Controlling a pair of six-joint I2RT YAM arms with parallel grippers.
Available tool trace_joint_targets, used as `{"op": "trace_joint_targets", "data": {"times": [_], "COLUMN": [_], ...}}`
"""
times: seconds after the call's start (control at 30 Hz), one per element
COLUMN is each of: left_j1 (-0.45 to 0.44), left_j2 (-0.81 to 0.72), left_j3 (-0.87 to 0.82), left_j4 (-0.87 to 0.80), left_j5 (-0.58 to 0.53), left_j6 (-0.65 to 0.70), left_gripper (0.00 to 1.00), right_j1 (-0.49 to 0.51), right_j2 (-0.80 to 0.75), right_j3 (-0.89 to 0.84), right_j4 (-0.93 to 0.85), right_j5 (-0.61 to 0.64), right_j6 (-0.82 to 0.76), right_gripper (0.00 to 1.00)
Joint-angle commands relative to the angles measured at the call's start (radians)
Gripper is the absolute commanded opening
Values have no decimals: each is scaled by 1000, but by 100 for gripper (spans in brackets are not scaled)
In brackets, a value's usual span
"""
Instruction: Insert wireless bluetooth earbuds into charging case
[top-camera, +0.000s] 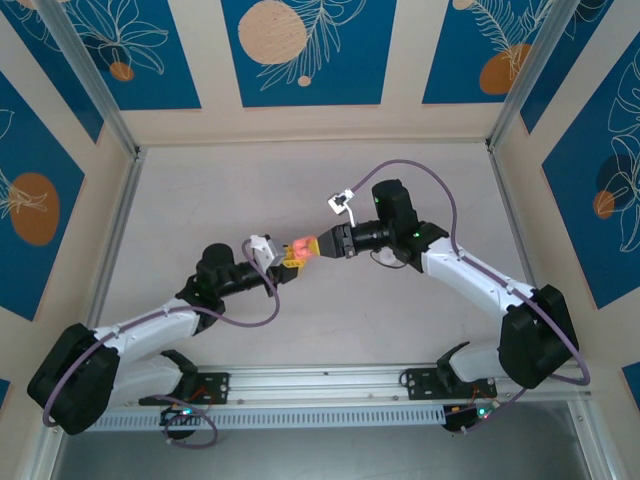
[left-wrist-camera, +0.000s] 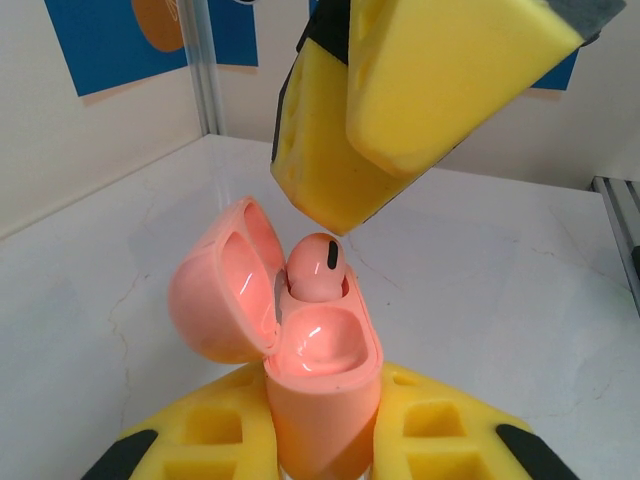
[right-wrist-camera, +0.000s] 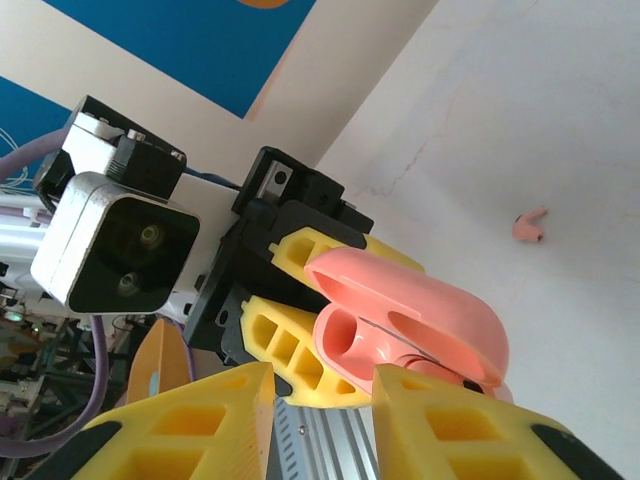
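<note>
My left gripper (left-wrist-camera: 325, 445) is shut on the salmon-pink charging case (left-wrist-camera: 325, 395) and holds it upright, with its lid (left-wrist-camera: 222, 285) swung open to the left. One pale-pink earbud (left-wrist-camera: 318, 268) sits in the far well of the case; the near well (left-wrist-camera: 320, 340) holds nothing. My right gripper (left-wrist-camera: 340, 215) hovers just above that earbud, its yellow fingers slightly apart and gripping nothing. In the right wrist view the right gripper (right-wrist-camera: 325, 390) has a gap between its fingers, with the case (right-wrist-camera: 420, 310) behind them. A second earbud (right-wrist-camera: 529, 227) lies on the table. From above, both grippers meet at the case (top-camera: 301, 250).
The white table (top-camera: 320, 180) is walled by blue-patterned panels on three sides. An aluminium rail (top-camera: 320, 385) runs along the near edge by the arm bases. The left wrist camera (right-wrist-camera: 115, 240) faces the right gripper closely.
</note>
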Motion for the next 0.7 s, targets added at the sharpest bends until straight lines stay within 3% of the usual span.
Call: {"op": "trace_joint_targets", "data": {"times": [0.0, 0.27, 0.67], "left_j1": [-6, -6, -5], "left_j2": [-19, -19, -22], "left_j3": [24, 27, 33], "left_j4": [0, -4, 2], "left_j5": [33, 33, 39], "left_j6": [33, 39, 33], "left_gripper": [11, 11, 11], "right_j1": [-11, -36, 5], "right_j2": [-47, -54, 24], "right_j3": [39, 41, 56], "right_j4": [-89, -115, -126], "right_j5": [24, 22, 23], "right_j6": [-57, -63, -76], "right_gripper": [32, 29, 23]}}
